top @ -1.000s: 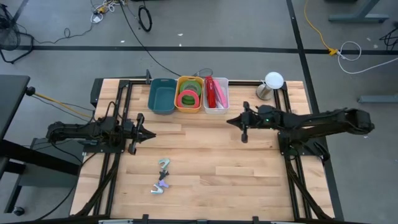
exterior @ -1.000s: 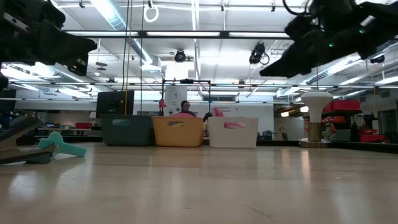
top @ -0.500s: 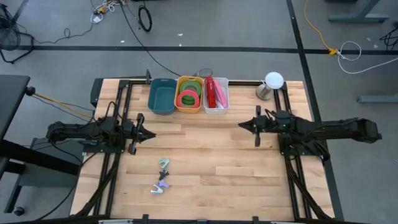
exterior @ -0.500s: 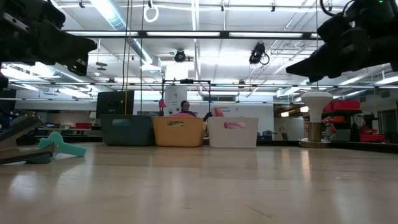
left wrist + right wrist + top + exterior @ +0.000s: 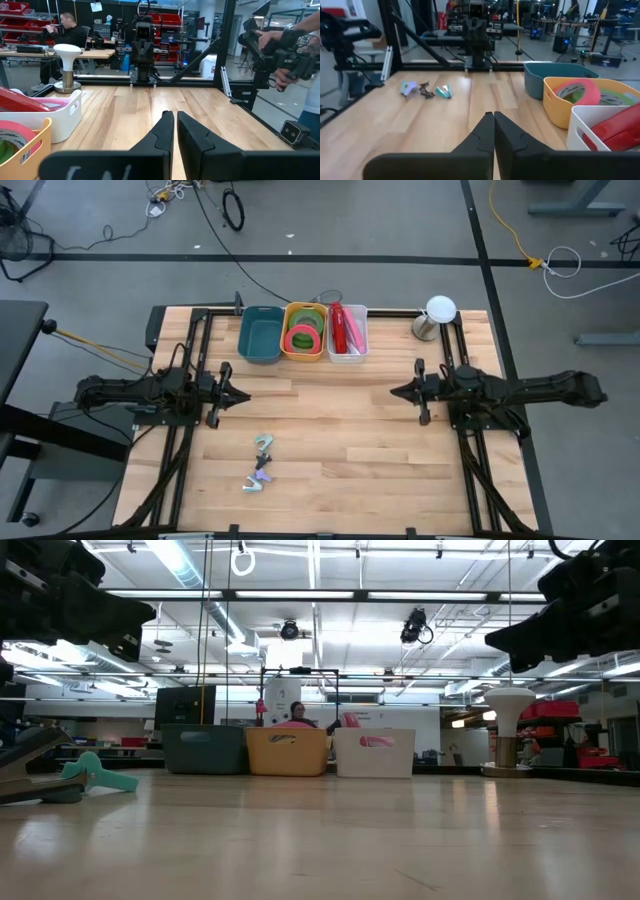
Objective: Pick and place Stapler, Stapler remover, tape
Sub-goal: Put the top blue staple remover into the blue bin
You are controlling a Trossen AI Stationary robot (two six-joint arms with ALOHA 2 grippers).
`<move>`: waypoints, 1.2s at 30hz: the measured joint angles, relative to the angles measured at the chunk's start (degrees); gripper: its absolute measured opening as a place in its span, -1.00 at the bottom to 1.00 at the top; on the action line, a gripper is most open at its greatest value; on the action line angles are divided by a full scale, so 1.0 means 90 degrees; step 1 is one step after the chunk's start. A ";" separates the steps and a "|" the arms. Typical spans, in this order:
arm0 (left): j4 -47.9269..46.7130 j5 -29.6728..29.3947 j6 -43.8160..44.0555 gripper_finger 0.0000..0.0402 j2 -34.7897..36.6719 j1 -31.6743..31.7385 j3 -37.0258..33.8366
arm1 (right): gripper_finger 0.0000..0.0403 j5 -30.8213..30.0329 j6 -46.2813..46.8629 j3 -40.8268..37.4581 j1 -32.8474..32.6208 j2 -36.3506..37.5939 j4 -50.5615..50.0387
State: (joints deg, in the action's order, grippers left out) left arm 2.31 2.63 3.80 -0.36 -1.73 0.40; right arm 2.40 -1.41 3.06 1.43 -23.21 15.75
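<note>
The green tape (image 5: 311,323) lies in the yellow bin (image 5: 287,347) under a pink roll (image 5: 301,338); the right wrist view shows the green tape (image 5: 615,98) there too. A red stapler (image 5: 345,328) sits in the white bin (image 5: 347,358). Several staple removers (image 5: 262,461) lie on the wood near the front left, and in the right wrist view they (image 5: 426,90) lie far ahead of the fingers. My left gripper (image 5: 246,396) hovers shut over the table's left part. My right gripper (image 5: 392,392) hovers shut over the right part. Neither one touches anything.
An empty teal bin (image 5: 260,335) stands left of the yellow one, along the far edge. A white lamp-like stand (image 5: 437,311) is at the far right corner. Bare wood (image 5: 330,420) spreads between the two arms. People show in the room beyond the table.
My right arm has drawn back toward the table's right edge and a little toward the near edge, away from the bins, with its fingers still shut. The left arm and all the objects have stayed where they were.
</note>
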 joint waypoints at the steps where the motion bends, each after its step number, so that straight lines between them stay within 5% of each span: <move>1: 0.0000 -0.0002 -0.0001 -0.87 0.0000 -0.0001 -0.0001 | -0.97 0.0000 0.0045 -0.0050 -0.0022 0.0086 0.0002; 36: 0.0000 -0.0002 0.0001 -0.87 0.0000 0.0001 -0.0001 | -0.97 -0.0003 0.0590 -0.0242 -0.0119 0.2133 -0.1660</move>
State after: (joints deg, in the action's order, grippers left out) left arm 2.31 2.62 3.81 -0.36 -1.72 0.39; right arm 2.38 3.90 0.89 0.36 -4.02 0.80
